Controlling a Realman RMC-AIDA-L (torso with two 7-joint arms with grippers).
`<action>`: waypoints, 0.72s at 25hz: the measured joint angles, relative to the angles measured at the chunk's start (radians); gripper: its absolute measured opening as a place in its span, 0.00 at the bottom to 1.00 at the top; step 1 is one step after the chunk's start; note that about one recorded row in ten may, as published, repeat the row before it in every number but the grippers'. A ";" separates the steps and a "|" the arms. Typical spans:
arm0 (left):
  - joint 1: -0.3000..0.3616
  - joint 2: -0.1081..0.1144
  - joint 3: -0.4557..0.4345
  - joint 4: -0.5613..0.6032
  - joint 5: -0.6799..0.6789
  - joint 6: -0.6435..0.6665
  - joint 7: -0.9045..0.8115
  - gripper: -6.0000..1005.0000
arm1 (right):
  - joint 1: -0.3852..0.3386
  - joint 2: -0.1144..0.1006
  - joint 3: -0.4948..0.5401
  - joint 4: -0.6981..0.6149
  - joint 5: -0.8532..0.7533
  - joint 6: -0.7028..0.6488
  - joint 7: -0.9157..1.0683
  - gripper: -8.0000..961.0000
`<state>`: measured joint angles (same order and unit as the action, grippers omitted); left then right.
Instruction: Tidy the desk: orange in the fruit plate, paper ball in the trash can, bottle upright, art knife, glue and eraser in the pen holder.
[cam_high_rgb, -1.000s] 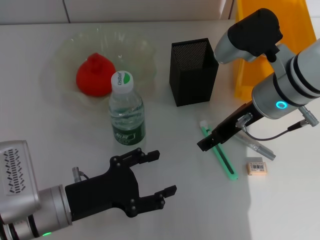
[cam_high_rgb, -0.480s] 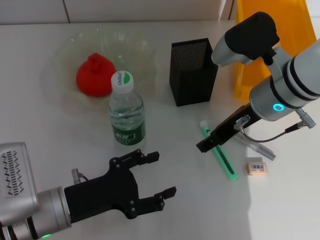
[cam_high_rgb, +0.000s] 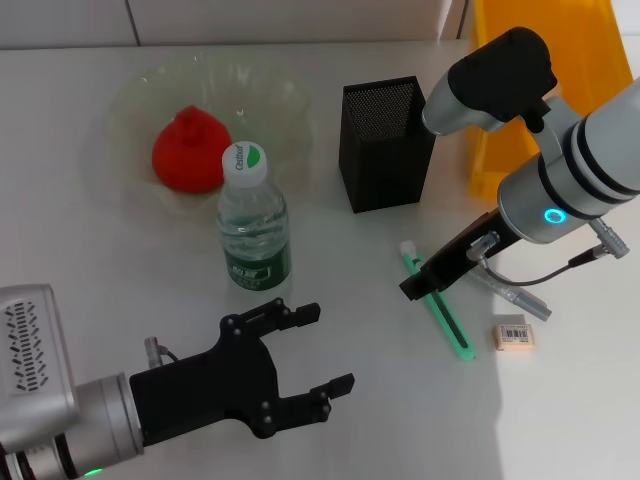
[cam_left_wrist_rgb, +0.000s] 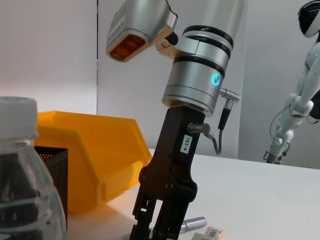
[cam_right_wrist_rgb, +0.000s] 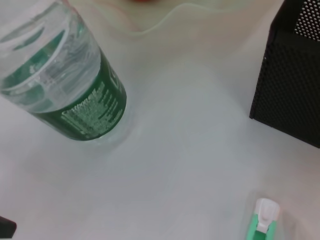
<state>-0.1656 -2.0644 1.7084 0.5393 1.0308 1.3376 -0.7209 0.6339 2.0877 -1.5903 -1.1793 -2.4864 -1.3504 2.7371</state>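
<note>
Art knife (cam_high_rgb: 440, 305) | green, white-capped, flat on desk | right pincer (cam_high_rgb: 418, 285) over it, grip unclear

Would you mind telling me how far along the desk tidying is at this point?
Done: the bottle stands upright and a red-orange fruit sits in the fruit plate; no paper ball is visible. In hand: the right gripper is low over the green art knife. Left: knife, glue and eraser lie outside the pen holder. The left gripper waits open.
</note>
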 joint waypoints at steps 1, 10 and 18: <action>0.000 0.000 0.000 0.000 0.000 0.000 0.000 0.79 | 0.001 0.000 0.000 0.003 0.000 0.001 0.000 0.60; 0.000 0.000 0.003 -0.004 0.000 0.000 0.000 0.79 | 0.012 0.000 0.000 0.033 0.000 0.012 0.003 0.53; -0.004 0.000 0.004 -0.005 0.000 0.000 0.000 0.79 | 0.014 0.000 0.000 0.038 0.000 0.014 0.004 0.54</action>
<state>-0.1698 -2.0648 1.7124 0.5338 1.0308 1.3376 -0.7209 0.6474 2.0877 -1.5908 -1.1413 -2.4865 -1.3366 2.7411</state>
